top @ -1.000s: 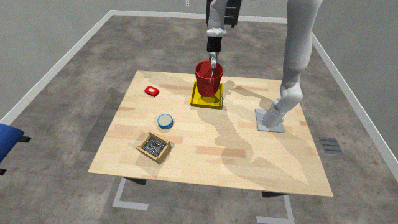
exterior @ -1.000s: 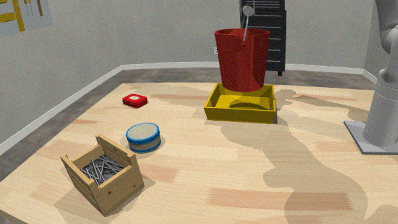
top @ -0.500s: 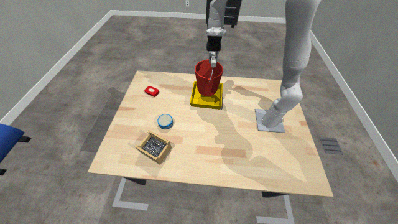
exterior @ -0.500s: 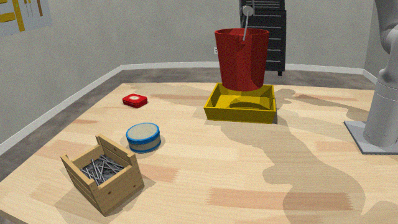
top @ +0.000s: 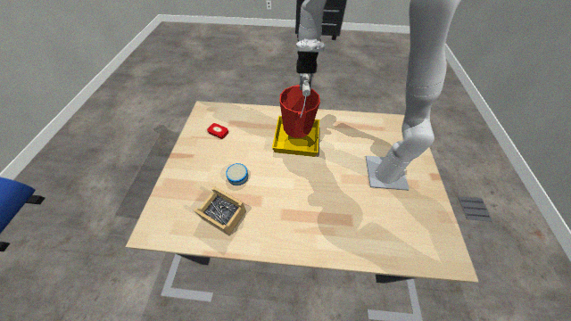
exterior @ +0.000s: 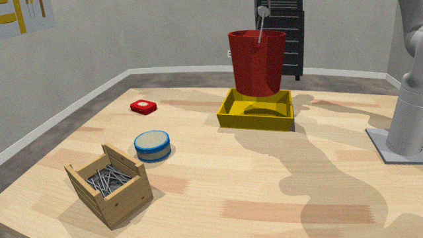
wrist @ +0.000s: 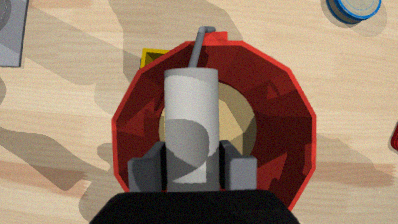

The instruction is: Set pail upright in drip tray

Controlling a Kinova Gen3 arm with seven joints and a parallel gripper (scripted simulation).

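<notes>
A red pail (top: 299,118) (exterior: 258,66) (wrist: 280,125) hangs upright from its wire bail over the far part of the yellow drip tray (top: 295,149) (exterior: 254,123) (wrist: 150,54). Its base is a little above the tray's floor, about level with the rim, and it casts a shadow on the floor. My gripper (top: 306,86) (wrist: 192,157) is right above the pail, shut on the grey roller grip (wrist: 191,100) (exterior: 263,10) of the pail's handle. In the wrist view the pail hides almost all of the tray; only one yellow corner shows.
A small red tin (top: 218,130) (exterior: 143,106) lies left of the tray. A round blue-rimmed tin (top: 236,173) (exterior: 152,145) (wrist: 352,7) and a wooden crate of nails (top: 220,210) (exterior: 109,185) stand nearer the front left. The arm's base plate (top: 387,174) (exterior: 380,145) is to the right.
</notes>
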